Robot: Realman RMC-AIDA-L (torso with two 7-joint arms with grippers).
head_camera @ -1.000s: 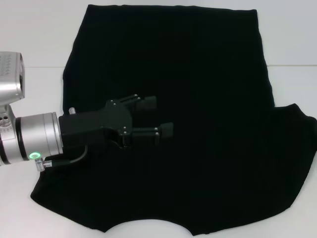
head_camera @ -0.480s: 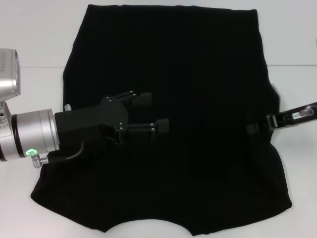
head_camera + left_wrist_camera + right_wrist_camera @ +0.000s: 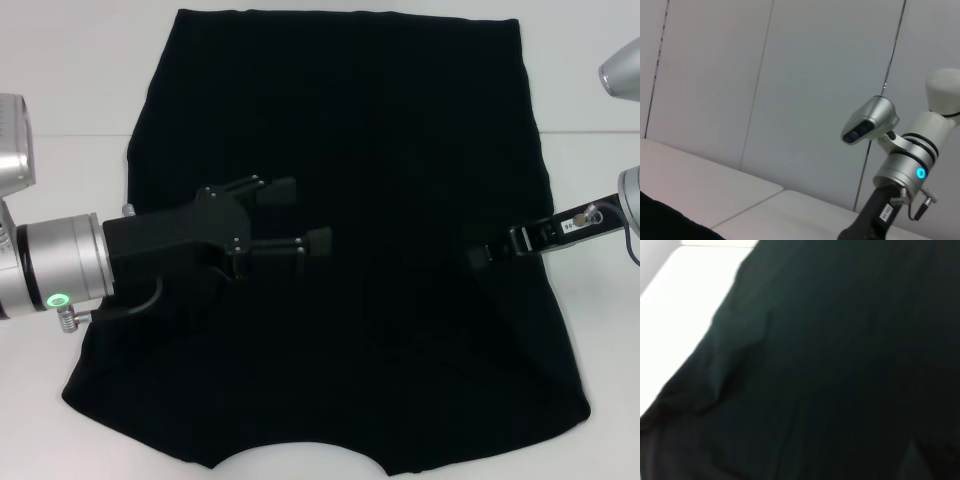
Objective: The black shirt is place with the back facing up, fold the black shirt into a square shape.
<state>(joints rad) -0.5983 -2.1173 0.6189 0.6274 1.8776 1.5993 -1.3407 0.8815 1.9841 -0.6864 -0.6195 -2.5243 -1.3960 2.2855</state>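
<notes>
The black shirt [image 3: 350, 110] lies spread on the white table [image 3: 60, 90], its curved neckline at the near edge. My left gripper [image 3: 308, 215] hovers open over the shirt's left half, nothing between its fingers. From the right, my right gripper [image 3: 482, 257] reaches over the shirt's right half, shut on the right sleeve, which lies folded inward onto the body. The right wrist view is filled with the black shirt [image 3: 840, 365]. In the left wrist view a corner of the black shirt [image 3: 660, 222] shows, with the right arm [image 3: 900, 170] beyond it.
Bare white table [image 3: 600, 400] surrounds the shirt on the left, right and near sides. A pale panelled wall [image 3: 790, 75] stands behind the table.
The right gripper came in from the right and drew the right sleeve inward over the shirt's body. The left gripper slid back a little to the left, still open.
</notes>
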